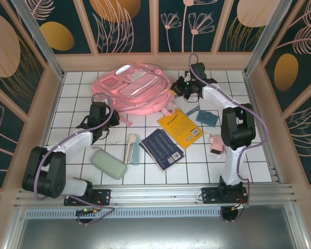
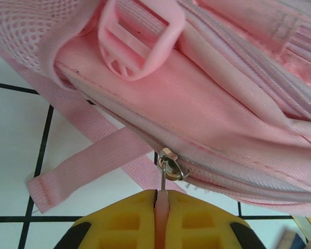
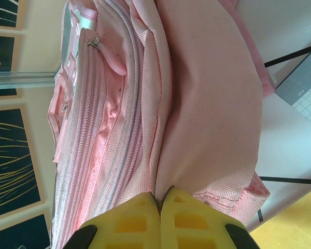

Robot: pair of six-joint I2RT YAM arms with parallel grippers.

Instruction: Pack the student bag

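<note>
Left gripper (image 2: pixel 161 196) on zipper pull (image 2: pixel 169 167)

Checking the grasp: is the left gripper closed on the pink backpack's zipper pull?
Yes, the left gripper is pressed shut on the pink zipper pull of the soft pink fabric backpack.

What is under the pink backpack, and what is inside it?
The white tiled table and a flat pink strap show at the edge of the soft pink fabric backpack; whatever else lies beneath is covered. Its fabric hides the inside.

Left arm (image 1: pixel 75 141) extended forward, right arm (image 1: pixel 237 127) reaching forward-left; both sets of jaws pinched on student bag (image 1: pixel 132 88).
</note>
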